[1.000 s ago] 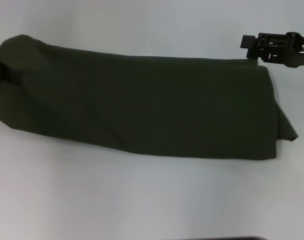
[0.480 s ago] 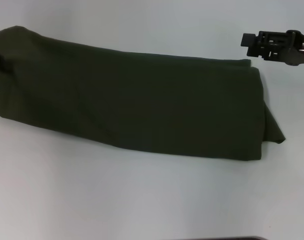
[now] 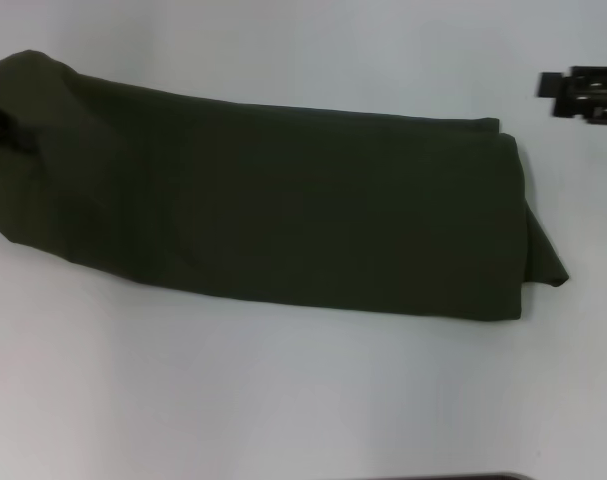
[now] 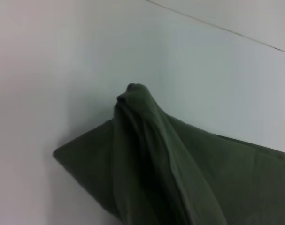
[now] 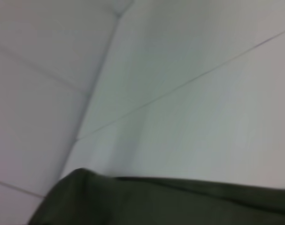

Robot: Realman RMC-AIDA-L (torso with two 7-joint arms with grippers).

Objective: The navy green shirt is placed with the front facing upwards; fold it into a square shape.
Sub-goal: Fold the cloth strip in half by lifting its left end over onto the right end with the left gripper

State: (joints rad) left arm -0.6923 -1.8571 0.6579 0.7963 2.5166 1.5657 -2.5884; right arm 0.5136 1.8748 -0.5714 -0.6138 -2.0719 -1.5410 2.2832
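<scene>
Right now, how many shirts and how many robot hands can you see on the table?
Green shirts: 1, the navy green shirt, folded long on the white table.
Robot grippers: 2, the right gripper, at the far right edge, and the left gripper, partly in view at the left edge.
Total: 3

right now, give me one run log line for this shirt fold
stage: shirt folded to long strip, not square | left gripper: pinching bunched left end, lifted | right gripper: off cloth, far right | table: white
</scene>
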